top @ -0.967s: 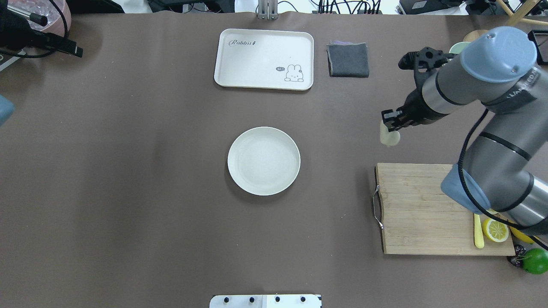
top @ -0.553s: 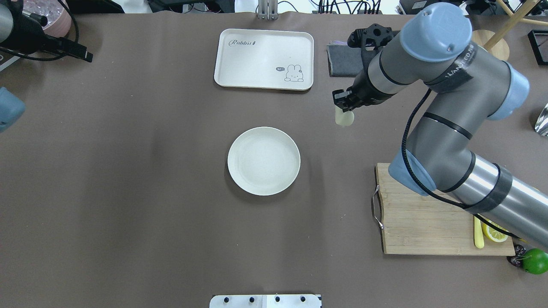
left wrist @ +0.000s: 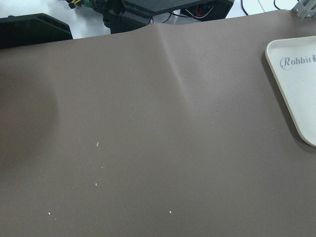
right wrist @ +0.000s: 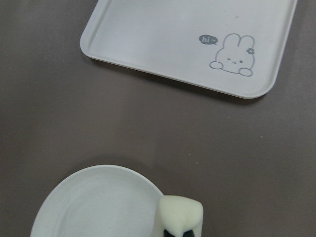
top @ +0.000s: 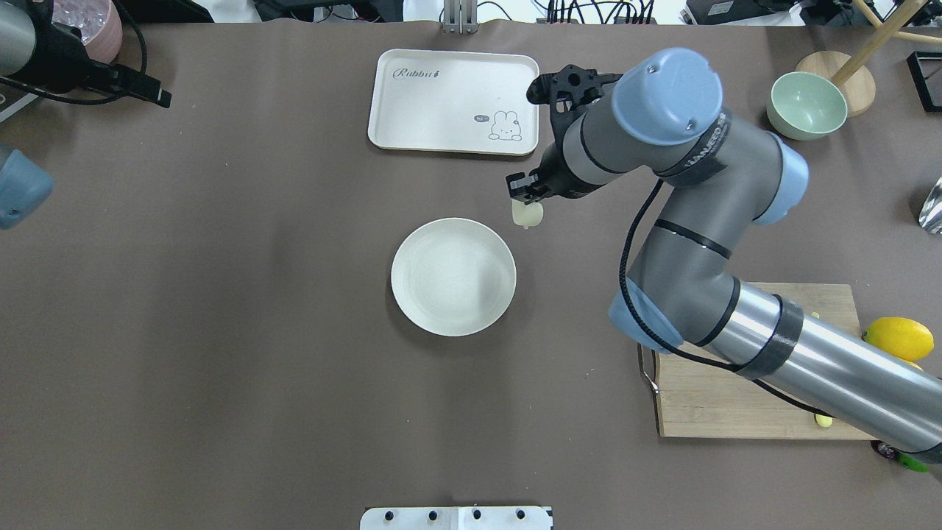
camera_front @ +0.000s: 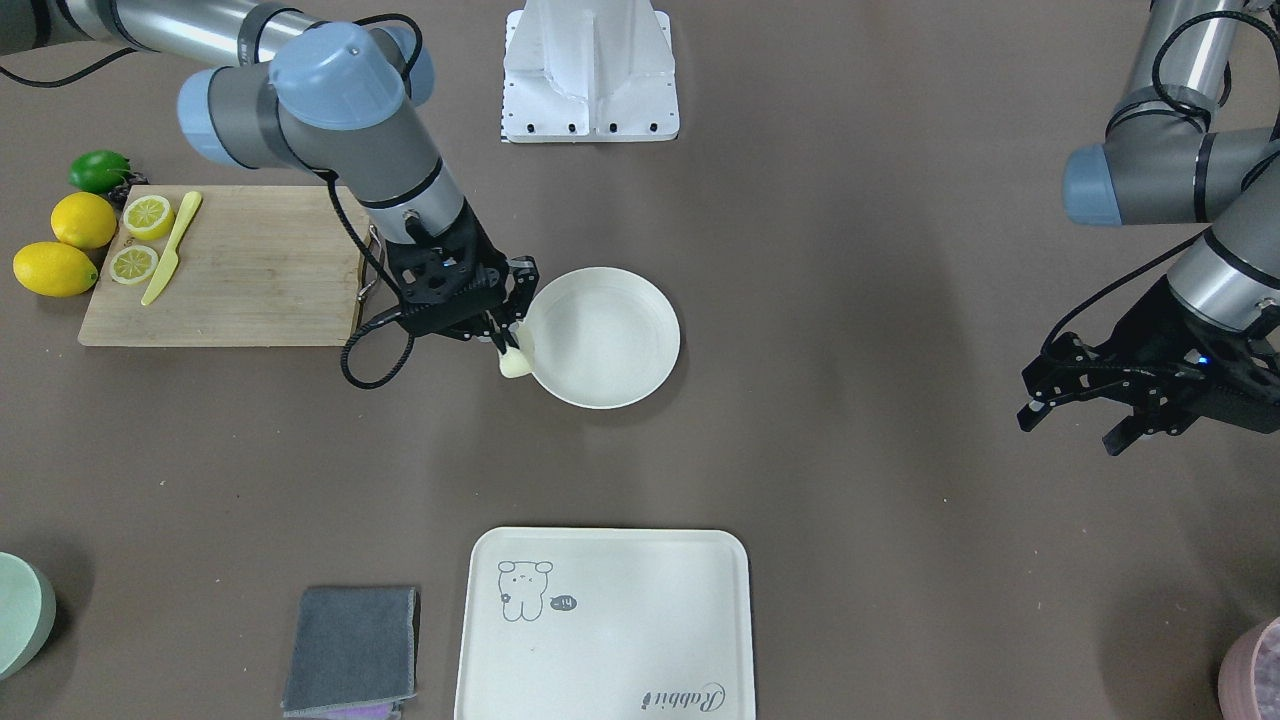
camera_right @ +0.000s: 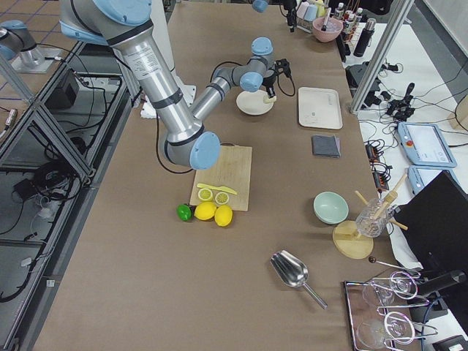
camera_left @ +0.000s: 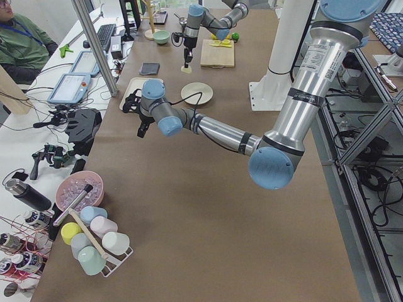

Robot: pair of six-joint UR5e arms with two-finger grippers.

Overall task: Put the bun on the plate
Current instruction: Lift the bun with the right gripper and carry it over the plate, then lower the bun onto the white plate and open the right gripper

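Note:
The bun (top: pixel 527 213), a small pale cream cylinder, hangs from my right gripper (top: pixel 524 194), which is shut on its top. It is held just off the far right edge of the plate (top: pixel 453 277), a round off-white dish at the table's middle. In the front-facing view the bun (camera_front: pixel 515 362) overlaps the rim of the plate (camera_front: pixel 605 337). The right wrist view shows the bun (right wrist: pixel 180 215) at the bottom, with the plate (right wrist: pixel 98 207) below and to its left. My left gripper (camera_front: pixel 1072 428) hovers open and empty, far from the plate.
A cream tray (top: pixel 453 101) with a rabbit drawing lies behind the plate. A wooden cutting board (camera_front: pixel 225 265) carries lemon halves (camera_front: pixel 147 215) and a yellow knife (camera_front: pixel 172 248), with whole lemons (camera_front: pixel 83 219) beside it. A grey cloth (camera_front: pixel 350 648) and a green bowl (top: pixel 806 105) are also out.
My right gripper has carried the bun leftward across the table, from near the cutting board to the plate's far right edge. The left arm has shifted slightly.

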